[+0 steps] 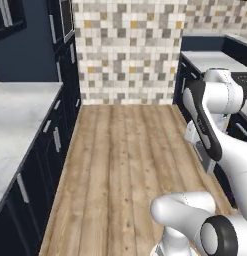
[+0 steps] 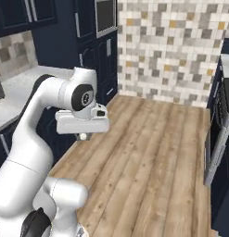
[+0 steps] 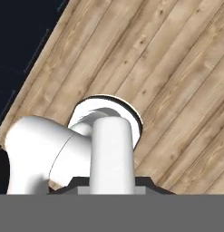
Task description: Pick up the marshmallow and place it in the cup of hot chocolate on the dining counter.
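Here, what I see:
End effector [image 2: 82, 136]: closed around the white marshmallow, above the plank floor [image 2: 148, 162].
Worktop [image 1: 17, 120]: left of the floor.

Pale brown wood-plank floor [image 1: 125, 165] with darker grain streaks. Back wall [image 1: 127, 50] tiled in a small mosaic of white, grey, beige and scattered orange squares. Navy cabinets [image 1: 45, 145] with silver handles, under a white-grey marbled worktop [image 1: 17, 120]. The robot arm [image 2: 46, 120] is white with dark joints.
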